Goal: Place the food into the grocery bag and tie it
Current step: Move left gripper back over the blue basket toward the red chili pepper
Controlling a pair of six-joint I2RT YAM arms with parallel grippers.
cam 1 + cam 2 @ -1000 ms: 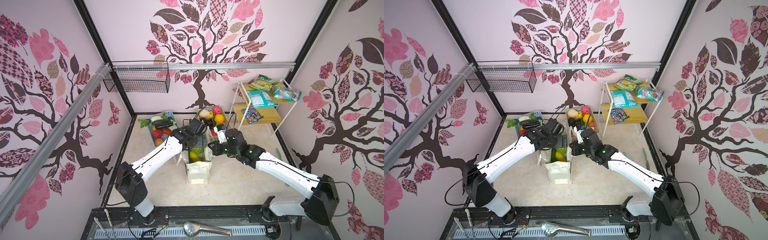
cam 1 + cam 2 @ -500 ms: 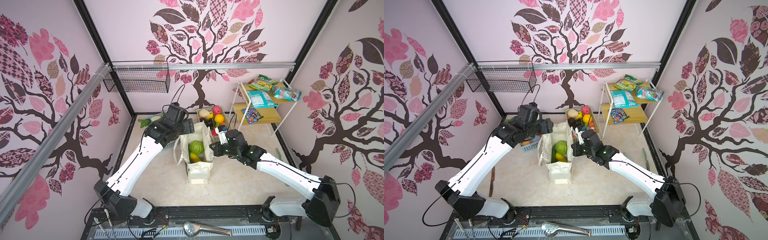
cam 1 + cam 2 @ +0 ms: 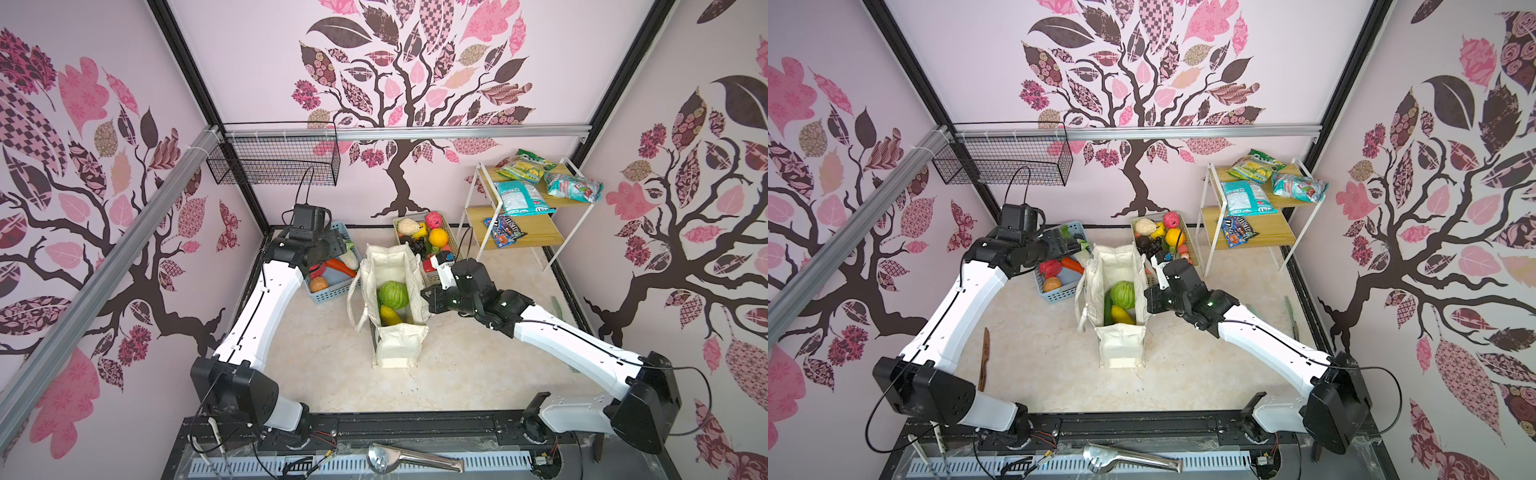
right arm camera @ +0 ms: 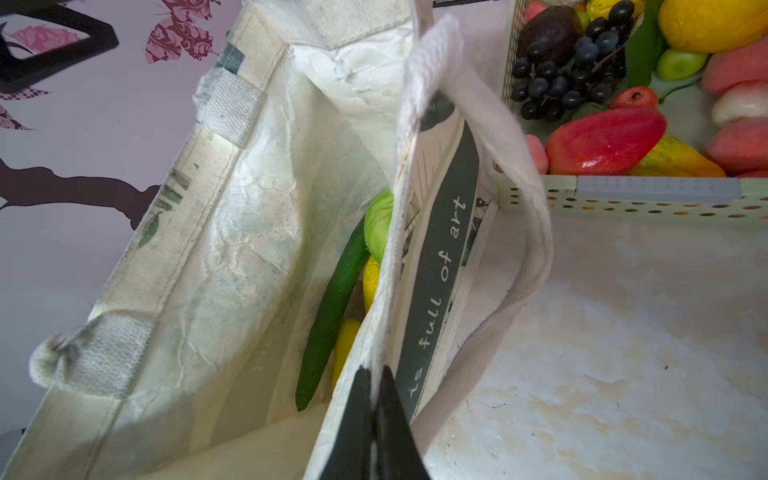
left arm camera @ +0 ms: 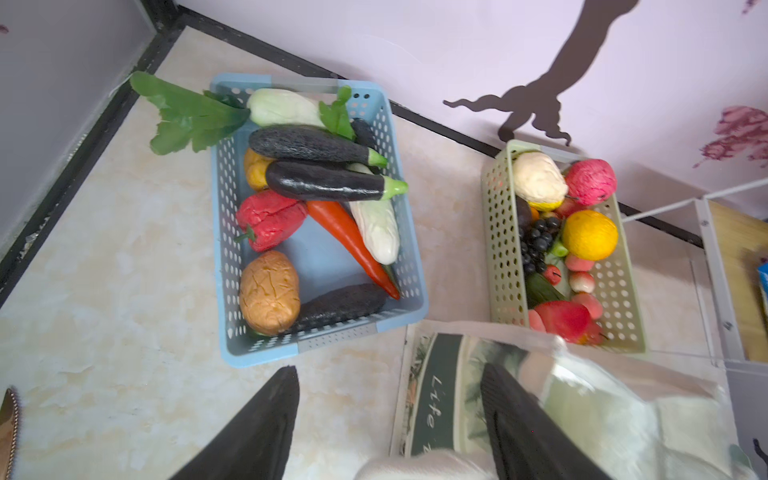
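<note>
I hold the right end effector (image 4: 376, 399) clamped on the bag (image 3: 399, 345) rim so its mouth stays open, cabbage (image 3: 392, 294) inside, while the left end effector (image 5: 390, 370), jaws apart and empty, hovers by the blue basket (image 5: 232, 249) for another vegetable.

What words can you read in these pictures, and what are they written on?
"is full of art": dark green panel on the grocery bag, right wrist view.
"Life": dark green panel on the same bag, left wrist view; the next word is cut off.
Snack packets on the shelf, in a top view: print too small to read.
</note>
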